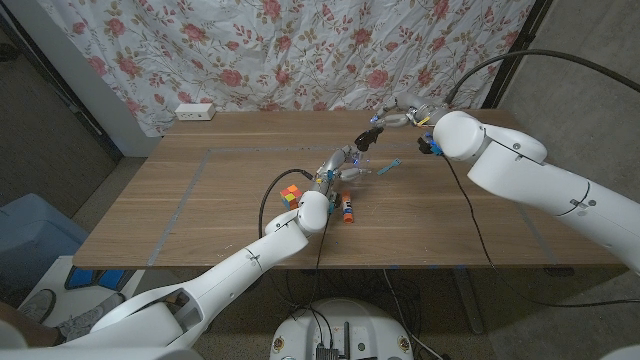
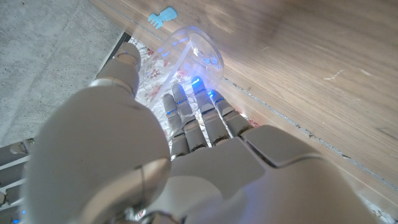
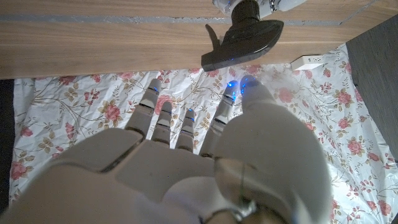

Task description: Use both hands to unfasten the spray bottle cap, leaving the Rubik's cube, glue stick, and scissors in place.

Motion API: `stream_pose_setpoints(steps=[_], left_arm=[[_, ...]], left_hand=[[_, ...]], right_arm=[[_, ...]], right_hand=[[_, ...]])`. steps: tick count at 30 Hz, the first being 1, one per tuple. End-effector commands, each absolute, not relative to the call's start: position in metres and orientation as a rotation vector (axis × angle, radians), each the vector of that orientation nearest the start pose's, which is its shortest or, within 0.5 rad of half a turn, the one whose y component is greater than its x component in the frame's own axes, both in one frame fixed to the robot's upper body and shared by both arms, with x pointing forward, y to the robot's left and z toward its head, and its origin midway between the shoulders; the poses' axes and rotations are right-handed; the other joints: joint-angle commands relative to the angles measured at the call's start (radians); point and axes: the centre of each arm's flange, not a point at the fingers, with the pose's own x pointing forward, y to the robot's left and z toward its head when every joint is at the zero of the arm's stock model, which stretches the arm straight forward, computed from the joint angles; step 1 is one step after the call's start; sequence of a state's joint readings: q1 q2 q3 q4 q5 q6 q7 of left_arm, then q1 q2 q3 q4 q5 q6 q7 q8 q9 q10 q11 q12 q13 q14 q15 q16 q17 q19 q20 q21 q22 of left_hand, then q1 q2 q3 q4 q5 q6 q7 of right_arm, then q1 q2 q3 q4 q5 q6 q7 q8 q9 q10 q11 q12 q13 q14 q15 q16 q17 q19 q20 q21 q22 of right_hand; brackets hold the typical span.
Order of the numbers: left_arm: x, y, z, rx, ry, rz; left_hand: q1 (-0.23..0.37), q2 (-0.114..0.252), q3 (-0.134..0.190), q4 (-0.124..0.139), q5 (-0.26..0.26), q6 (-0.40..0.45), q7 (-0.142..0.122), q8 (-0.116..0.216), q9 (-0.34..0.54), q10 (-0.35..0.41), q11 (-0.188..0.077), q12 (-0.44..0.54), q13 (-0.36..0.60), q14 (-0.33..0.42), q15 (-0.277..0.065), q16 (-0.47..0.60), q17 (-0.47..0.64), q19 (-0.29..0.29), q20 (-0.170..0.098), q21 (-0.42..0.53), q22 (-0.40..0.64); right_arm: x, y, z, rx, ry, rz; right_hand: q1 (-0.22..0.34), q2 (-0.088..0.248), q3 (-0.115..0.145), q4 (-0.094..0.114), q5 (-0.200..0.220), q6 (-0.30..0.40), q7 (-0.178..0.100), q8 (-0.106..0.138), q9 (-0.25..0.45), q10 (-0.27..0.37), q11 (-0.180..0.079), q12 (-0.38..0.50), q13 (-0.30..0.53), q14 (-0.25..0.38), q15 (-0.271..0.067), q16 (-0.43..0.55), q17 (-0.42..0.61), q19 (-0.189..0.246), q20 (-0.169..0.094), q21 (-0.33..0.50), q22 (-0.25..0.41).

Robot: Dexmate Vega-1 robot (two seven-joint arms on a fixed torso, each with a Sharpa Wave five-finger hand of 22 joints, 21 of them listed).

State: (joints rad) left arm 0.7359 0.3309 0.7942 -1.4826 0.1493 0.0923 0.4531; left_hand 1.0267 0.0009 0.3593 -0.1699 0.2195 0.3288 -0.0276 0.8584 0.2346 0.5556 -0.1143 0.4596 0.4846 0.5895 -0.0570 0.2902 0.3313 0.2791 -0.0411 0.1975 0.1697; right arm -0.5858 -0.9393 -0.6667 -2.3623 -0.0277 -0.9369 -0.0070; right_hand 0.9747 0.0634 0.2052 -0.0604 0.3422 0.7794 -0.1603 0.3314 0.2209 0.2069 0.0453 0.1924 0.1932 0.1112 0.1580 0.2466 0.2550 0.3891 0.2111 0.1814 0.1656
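Two robot hands meet over the middle of the wooden table (image 1: 200,200). The left hand (image 1: 338,163) reaches out from the near edge, and the right hand (image 1: 388,119) hangs a little beyond it toward the far side. The only container is a clear plastic spray bottle (image 2: 198,53). The left wrist view shows it against the tips of the left hand's (image 2: 186,155) fingers (image 2: 200,102), with the thumb (image 2: 126,61) alongside, so that hand is holding it. The bottle looks transparent right through, and I cannot tell whether any liquid is in it. In the head view the bottle's black spray top shows plainly beyond the fingertips. A small pair of blue plastic scissors lies on the wood apart from the bottle; the head view places it (image 1: 390,168) just to the right of the left hand. The right wrist view shows what the head view cannot: the right hand (image 3: 186,162) has its fingers (image 3: 160,115) stretched out and apart, with nothing between them. The head view alone shows a multicoloured Rubik's cube (image 1: 291,195) beside the left wrist and an orange-and-black glue stick (image 1: 346,209) lying just nearer. A white power strip (image 1: 195,111) sits at the table's far edge, in front of a floral curtain (image 1: 300,50).
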Motion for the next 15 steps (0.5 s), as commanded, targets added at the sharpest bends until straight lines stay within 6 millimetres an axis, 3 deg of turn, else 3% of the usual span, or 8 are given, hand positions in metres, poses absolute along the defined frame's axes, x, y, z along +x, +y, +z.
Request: stream_pose_setpoints(steps=[1, 7, 9, 15], left_arm=[[0.6200, 0.0523, -0.0412, 0.651, -0.683, -0.066], [0.6199, 0.0524, -0.0416, 0.649, -0.680, -0.065], [0.6198, 0.0525, -0.0416, 0.649, -0.681, -0.064], [0.6196, 0.0525, -0.0417, 0.649, -0.681, -0.065]], left_hand=[[-0.059, 0.082, 0.012, 0.001, -0.004, 0.019, 0.011, 0.005, 0.004, 0.030, -0.025, 0.004, 0.003, 0.005, -0.092, 0.000, 0.004, 0.008, -0.026, -0.003, 0.002], [-0.059, 0.081, 0.011, 0.000, -0.004, 0.020, 0.011, 0.006, 0.002, 0.032, -0.026, 0.004, 0.004, 0.005, -0.093, -0.001, 0.004, 0.008, -0.027, -0.003, 0.002], [-0.059, 0.081, 0.011, 0.000, -0.004, 0.020, 0.011, 0.006, 0.001, 0.031, -0.026, 0.004, 0.004, 0.006, -0.093, -0.001, 0.004, 0.008, -0.026, -0.003, 0.002], [-0.060, 0.081, 0.012, 0.001, -0.004, 0.019, 0.011, 0.007, 0.001, 0.030, -0.024, 0.003, 0.004, 0.006, -0.092, -0.001, 0.004, 0.008, -0.026, -0.003, 0.002]], right_arm=[[0.4926, -0.1834, 0.1086, -1.077, -0.463, -0.001], [0.4908, -0.1825, 0.1056, -1.088, -0.467, -0.037], [0.4889, -0.1825, 0.1041, -1.084, -0.470, -0.065], [0.4859, -0.1825, 0.1014, -1.083, -0.464, -0.100]], right_hand=[[-0.077, -0.004, -0.029, 0.025, -0.018, -0.018, 0.031, -0.011, 0.006, 0.002, 0.022, 0.004, 0.002, 0.001, 0.020, -0.002, -0.002, 0.009, 0.003, 0.006, 0.003], [-0.163, -0.020, -0.063, 0.050, -0.047, 0.020, 0.061, 0.002, 0.012, 0.019, 0.041, 0.010, 0.002, 0.020, 0.038, 0.001, -0.006, 0.016, 0.004, 0.008, 0.004], [-0.220, -0.028, -0.083, 0.066, -0.068, 0.057, 0.086, 0.017, 0.018, 0.038, 0.045, 0.015, 0.002, 0.034, 0.043, 0.004, -0.007, 0.026, 0.004, 0.010, 0.005], [-0.275, -0.034, -0.102, 0.081, -0.091, 0.076, 0.115, 0.027, 0.027, 0.051, 0.050, 0.016, 0.002, 0.053, 0.044, 0.009, -0.007, 0.035, 0.004, 0.012, 0.005]])
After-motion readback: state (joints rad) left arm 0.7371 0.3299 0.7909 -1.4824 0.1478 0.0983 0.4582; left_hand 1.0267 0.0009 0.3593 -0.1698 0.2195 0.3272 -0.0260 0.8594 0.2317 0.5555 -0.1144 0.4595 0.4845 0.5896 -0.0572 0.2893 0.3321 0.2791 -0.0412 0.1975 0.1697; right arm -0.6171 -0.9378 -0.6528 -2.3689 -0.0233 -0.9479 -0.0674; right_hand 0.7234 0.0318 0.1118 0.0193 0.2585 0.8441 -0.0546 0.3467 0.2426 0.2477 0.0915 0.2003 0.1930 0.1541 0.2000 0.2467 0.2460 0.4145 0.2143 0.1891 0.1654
